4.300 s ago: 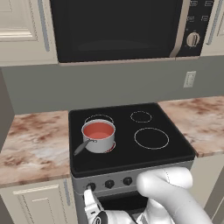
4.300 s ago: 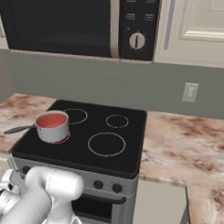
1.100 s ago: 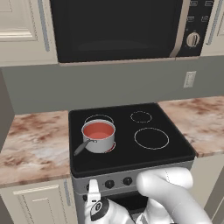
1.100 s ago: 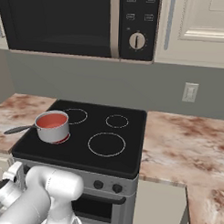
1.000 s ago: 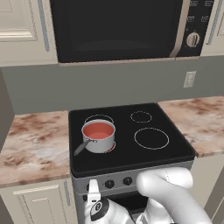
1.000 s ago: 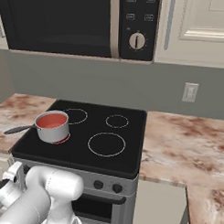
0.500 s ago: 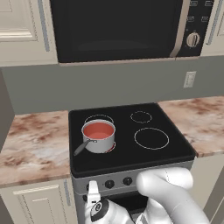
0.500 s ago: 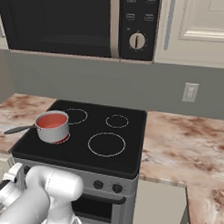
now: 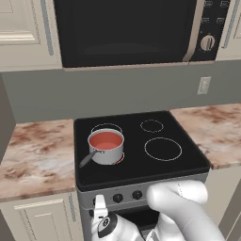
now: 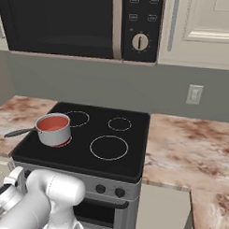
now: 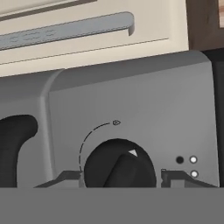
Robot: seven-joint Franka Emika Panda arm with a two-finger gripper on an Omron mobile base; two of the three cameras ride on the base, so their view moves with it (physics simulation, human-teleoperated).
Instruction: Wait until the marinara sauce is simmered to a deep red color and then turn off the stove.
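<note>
1. I see the marinara sauce (image 9: 106, 140), orange-red, in the saucepan (image 9: 107, 148) on the stove (image 9: 188, 162), front-left ring.
2. My gripper (image 11: 120, 177) straddles a black knob (image 11: 119, 164); I cannot tell whether it grips.

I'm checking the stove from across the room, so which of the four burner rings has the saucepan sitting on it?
The front-left white burner ring on the black glass stove top. It alone carries the steel saucepan of orange-red sauce; the other three rings are bare.
</note>
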